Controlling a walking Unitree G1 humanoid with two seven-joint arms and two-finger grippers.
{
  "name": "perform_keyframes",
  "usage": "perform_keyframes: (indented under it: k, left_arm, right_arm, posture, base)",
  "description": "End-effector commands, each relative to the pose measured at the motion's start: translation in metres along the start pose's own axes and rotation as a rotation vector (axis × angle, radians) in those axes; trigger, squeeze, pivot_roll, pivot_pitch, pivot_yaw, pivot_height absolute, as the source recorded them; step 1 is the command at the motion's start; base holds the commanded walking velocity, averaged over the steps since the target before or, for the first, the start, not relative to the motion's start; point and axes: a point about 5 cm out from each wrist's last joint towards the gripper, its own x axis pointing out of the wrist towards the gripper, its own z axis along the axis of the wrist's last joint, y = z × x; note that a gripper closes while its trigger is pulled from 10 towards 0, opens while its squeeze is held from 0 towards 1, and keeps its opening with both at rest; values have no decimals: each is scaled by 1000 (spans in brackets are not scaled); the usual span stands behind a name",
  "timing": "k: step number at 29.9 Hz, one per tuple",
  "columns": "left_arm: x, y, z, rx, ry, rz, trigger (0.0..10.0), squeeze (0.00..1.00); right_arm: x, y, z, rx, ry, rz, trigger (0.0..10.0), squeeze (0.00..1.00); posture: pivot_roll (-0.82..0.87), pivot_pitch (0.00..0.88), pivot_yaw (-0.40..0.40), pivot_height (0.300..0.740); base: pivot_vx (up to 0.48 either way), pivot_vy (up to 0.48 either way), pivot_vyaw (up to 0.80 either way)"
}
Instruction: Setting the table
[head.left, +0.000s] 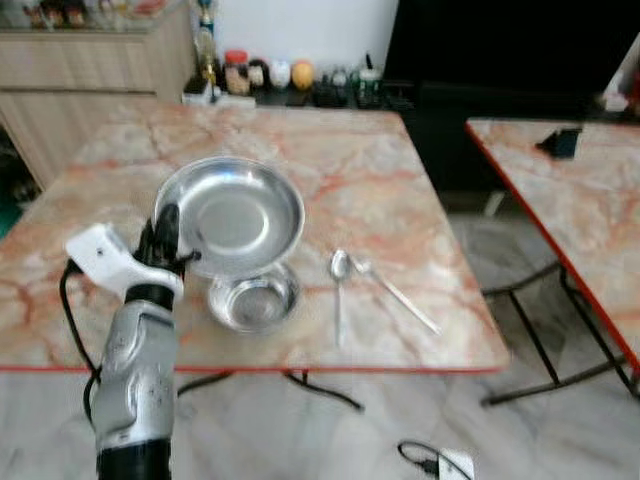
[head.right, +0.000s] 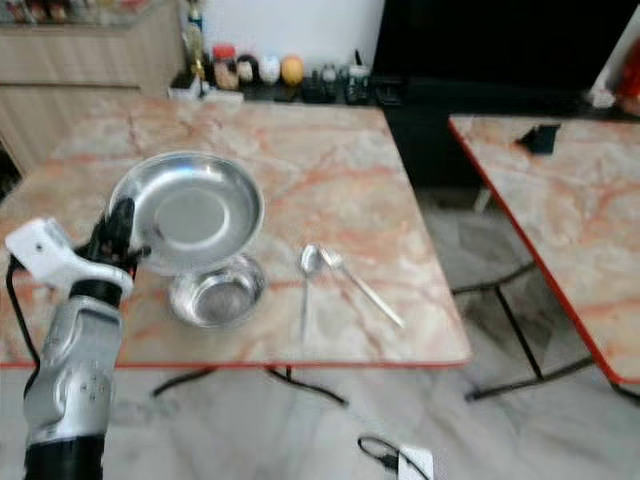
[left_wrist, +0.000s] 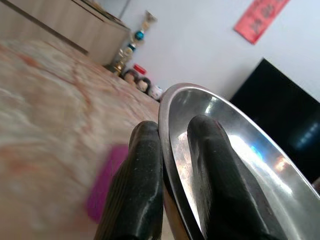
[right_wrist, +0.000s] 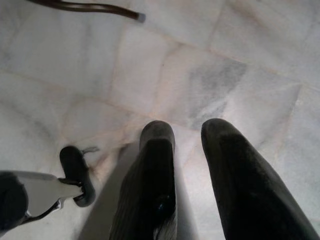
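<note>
The left gripper (head.left: 168, 243) pinches the plate's (head.left: 235, 215) left rim, holding it over the bowl (head.left: 254, 300); the right gripper (right_wrist: 187, 145) hangs idle, fingers parted, empty.

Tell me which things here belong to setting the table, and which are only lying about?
For the job:
- plate, gripped at its rim by the left gripper
- bowl
- spoon and fork on the table

Lying about:
- jars at the table's far edge
- cable and plug on the floor
- dark thing on the second table
</note>
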Motion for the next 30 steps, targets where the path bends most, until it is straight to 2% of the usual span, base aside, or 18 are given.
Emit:
perform_keyframes:
  k: [1,6,14,27,30]
  left_arm:
    - [3,-11,2,5,-14,-36,10000,0]
    - [3,-11,1,5,-7,-41,10000,0]
    - [5,-14,-1,13,2,-57,10000,0]
    - [6,-16,-3,20,10,-80,10000,0]
    - [6,-17,-3,20,11,-83,10000,0]
  right_arm:
    - [0,-8,-1,-2,-2,-22,10000,0]
    - [0,-6,-1,-20,4,-6,10000,0]
    - [0,-5,-1,12,0,-3,10000,0]
    - [-1,-4,-2,-25,0,6,10000,0]
    - [-1,-4,-3,-25,-1,6,10000,0]
  posture:
    - [58,0,-45,740]
    - [51,0,-37,740]
    - [46,0,-32,740]
    - [38,0,-28,740]
    - [41,0,-30,740]
  base:
    - [0,-472,0]
    - [0,-470,0]
    - [0,-470,224]
    - [0,-469,0]
    - [0,-469,750]
